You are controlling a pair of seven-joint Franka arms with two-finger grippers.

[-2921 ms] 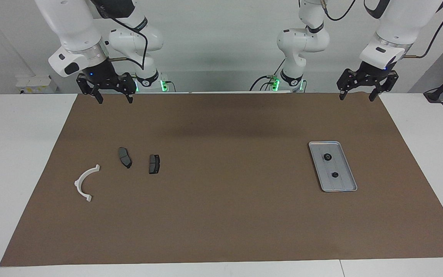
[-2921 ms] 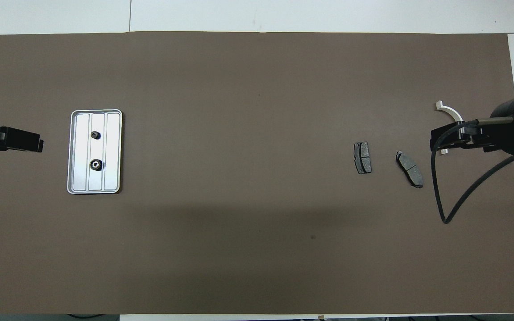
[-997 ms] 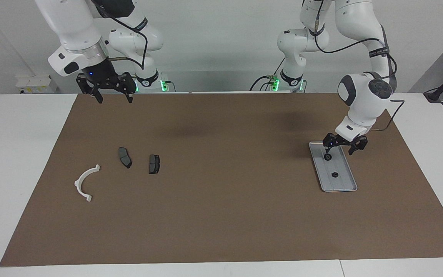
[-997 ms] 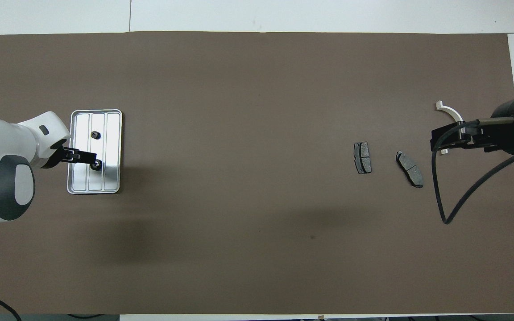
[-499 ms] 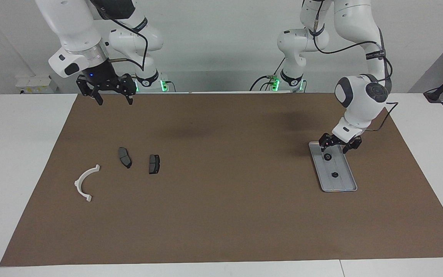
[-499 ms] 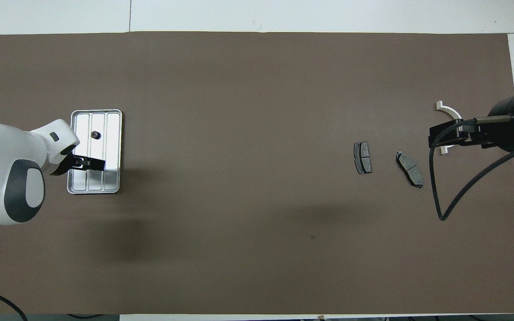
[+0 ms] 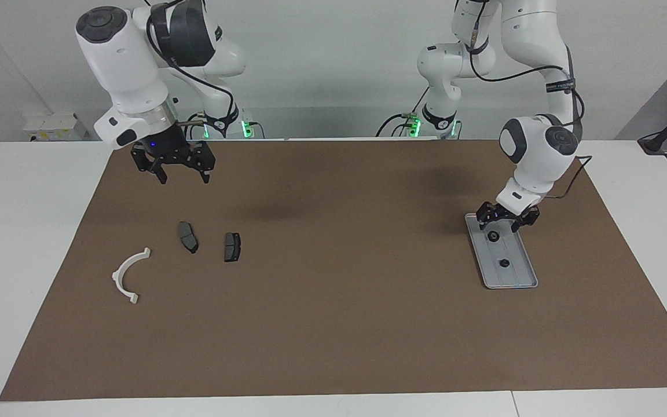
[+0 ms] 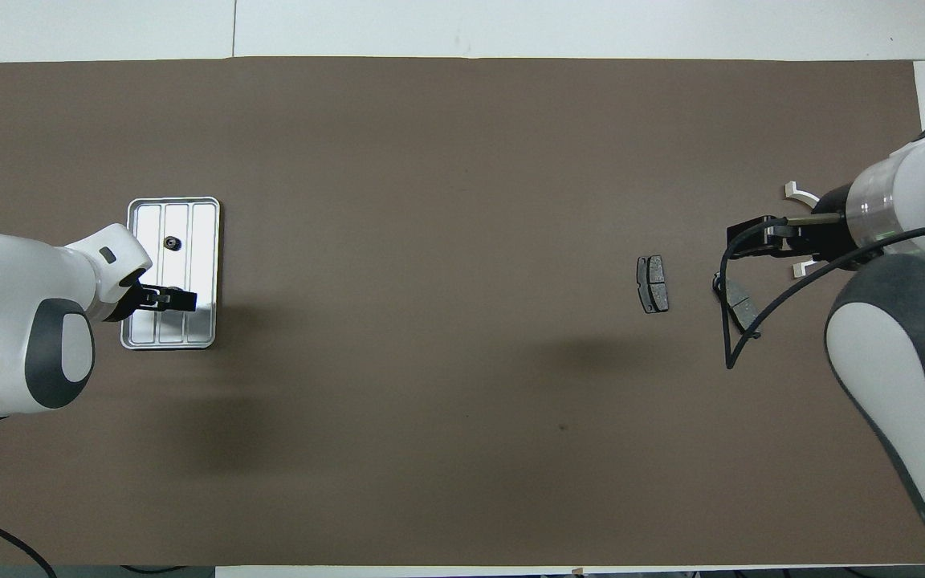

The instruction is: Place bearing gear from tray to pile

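Left gripper (image 7: 504, 223) low over the tray (image 7: 516, 272), fingers spread.
At the facing view's right, the tray lies on the bench (image 7: 333, 324), holding two bearing gears; the fingers straddle the upper bearing gear (image 7: 493, 236) without clasping it, the lower bearing gear (image 7: 505, 263) below. At upper left, the right gripper (image 7: 183, 172) hangs open above the pile: two brake pads (image 7: 188, 237) and a white bracket (image 7: 128, 275).
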